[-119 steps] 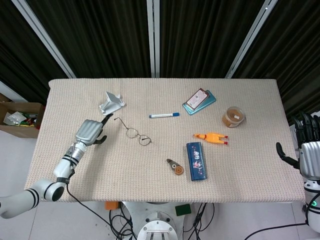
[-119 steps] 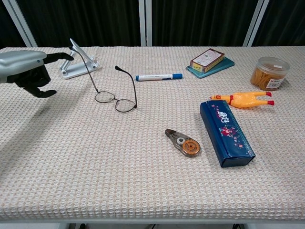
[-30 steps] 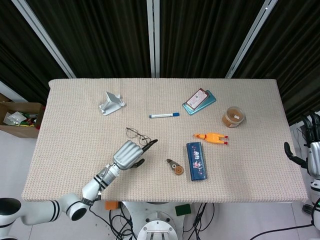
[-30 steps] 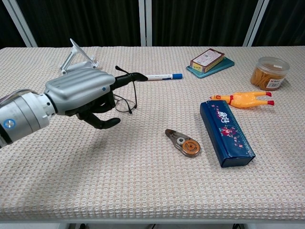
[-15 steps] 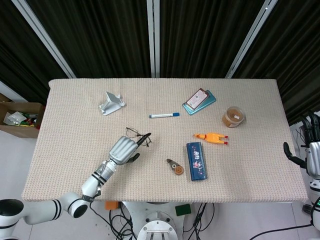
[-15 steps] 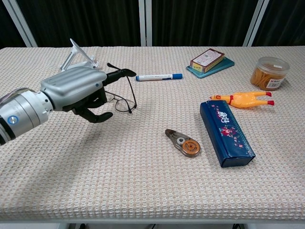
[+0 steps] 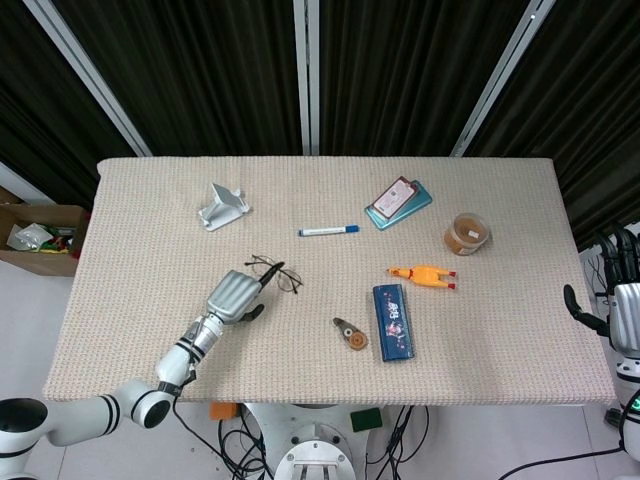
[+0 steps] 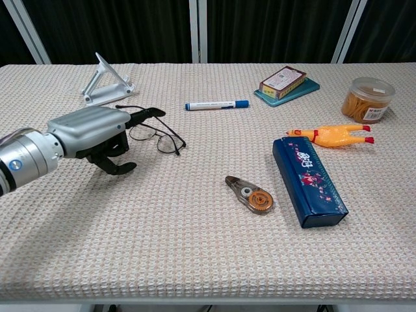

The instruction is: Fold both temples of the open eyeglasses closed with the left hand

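Thin wire-rimmed eyeglasses [image 7: 277, 273] [image 8: 159, 138] lie on the woven table mat, left of centre. No temple stands up; both lie low along the lenses. My left hand [image 7: 232, 296] [image 8: 91, 133] sits just left of them, low over the mat. Its fingers are curled under, and one outstretched fingertip [image 8: 148, 114] reaches over the middle of the glasses. It holds nothing. My right hand [image 7: 620, 300] hangs beyond the table's right edge, fingers up and apart, and is seen only in the head view.
White phone stand [image 7: 222, 206] [image 8: 104, 81] behind the glasses. Marker [image 7: 328, 231] [image 8: 216, 104] at the centre back. Correction tape [image 8: 250, 195], blue pencil case [image 8: 309, 181], rubber chicken [image 8: 328, 136], rubber-band jar [image 8: 367, 99] and boxed book [image 8: 285, 82] fill the right half.
My left hand swept leftward across the glasses, and the temple that stood upright half a second ago now lies down. Four seconds ago both temples stood open.
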